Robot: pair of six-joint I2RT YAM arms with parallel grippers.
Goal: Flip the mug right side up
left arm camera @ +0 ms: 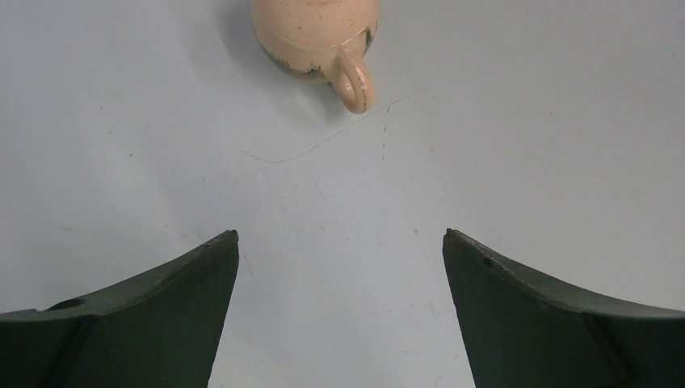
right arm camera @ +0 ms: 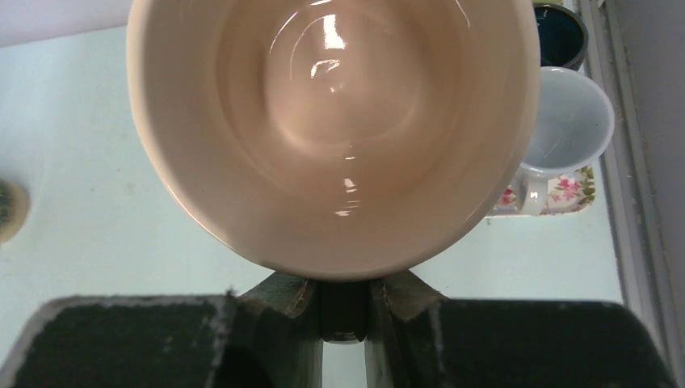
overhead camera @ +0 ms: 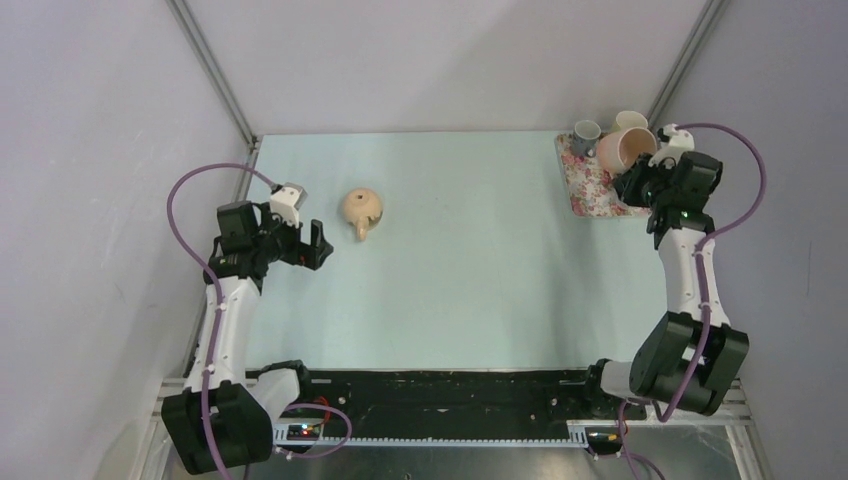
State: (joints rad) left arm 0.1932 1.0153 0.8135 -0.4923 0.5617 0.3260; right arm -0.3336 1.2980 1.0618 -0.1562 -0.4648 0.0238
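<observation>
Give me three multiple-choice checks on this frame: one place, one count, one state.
1. Where on the table is the tray? A near left; B far right; C centre.
2. How many mugs show from the top? A two; B three; C four.
3. The left fingers are: A open, short of the table mug; B shut on it; C shut on the tray.

B: it lies in the far right corner.
C: table mug, held mug, dark mug, white mug.
A: the left wrist view shows a wide gap, with the mug beyond the tips.
</observation>
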